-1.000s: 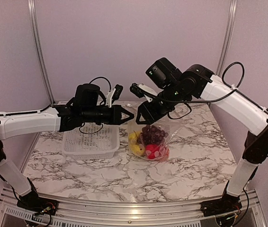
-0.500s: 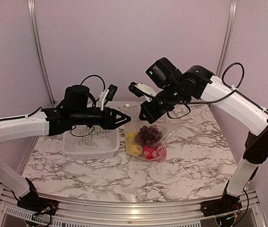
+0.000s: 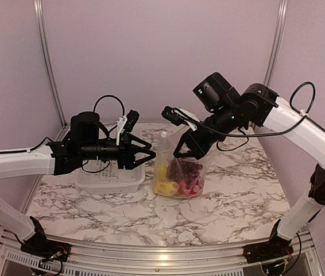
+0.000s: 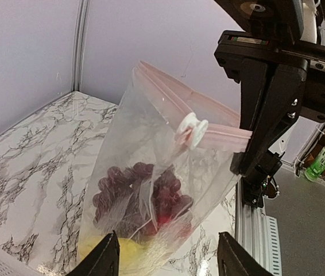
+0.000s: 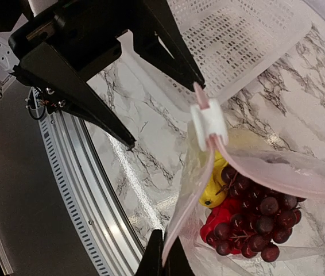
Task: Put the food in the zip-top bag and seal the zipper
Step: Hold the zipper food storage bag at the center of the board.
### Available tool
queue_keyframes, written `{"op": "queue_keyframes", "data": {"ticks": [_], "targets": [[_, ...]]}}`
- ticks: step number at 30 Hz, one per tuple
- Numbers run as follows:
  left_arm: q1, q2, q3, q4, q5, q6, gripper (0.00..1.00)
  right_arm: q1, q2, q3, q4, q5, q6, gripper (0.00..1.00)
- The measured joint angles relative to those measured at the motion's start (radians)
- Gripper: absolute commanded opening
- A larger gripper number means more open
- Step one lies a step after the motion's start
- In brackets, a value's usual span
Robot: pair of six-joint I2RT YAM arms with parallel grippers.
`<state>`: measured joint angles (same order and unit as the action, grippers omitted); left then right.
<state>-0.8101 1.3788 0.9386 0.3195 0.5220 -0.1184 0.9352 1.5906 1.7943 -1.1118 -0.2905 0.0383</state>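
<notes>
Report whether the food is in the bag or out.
In: grapes, yellow pieces and a red piece show through the clear bag.

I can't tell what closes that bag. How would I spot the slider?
On the marble table, beside the white basket, a clear bag of toy fruit is held up. Along its pink top strip sits the slider: a small white clip, the only solid white piece on the bag.

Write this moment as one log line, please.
left gripper: open, facing zip-top bag | right gripper: shut on bag's top edge | food: inside bag | zipper: slider at the end nearest left gripper
</notes>
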Motion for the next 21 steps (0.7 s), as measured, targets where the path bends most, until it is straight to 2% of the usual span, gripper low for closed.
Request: {"op": "queue_keyframes", "data": {"ticks": [11, 16, 21], "targets": [[-0.001, 0.127, 0.074, 0.09, 0.039, 0.018, 0.53, 0.0, 0.001, 0.0, -0.004, -0.018, -0.01, 0.0], [-0.001, 0.174, 0.124, 0.112, 0.057, 0.04, 0.39, -0.001, 0.027, 0.024, -0.019, 0.066, -0.01, 0.0], [-0.001, 0.205, 0.141, 0.152, 0.075, 0.046, 0.31, -0.016, 0.066, 0.085, -0.034, 0.148, -0.006, 0.0]]}}
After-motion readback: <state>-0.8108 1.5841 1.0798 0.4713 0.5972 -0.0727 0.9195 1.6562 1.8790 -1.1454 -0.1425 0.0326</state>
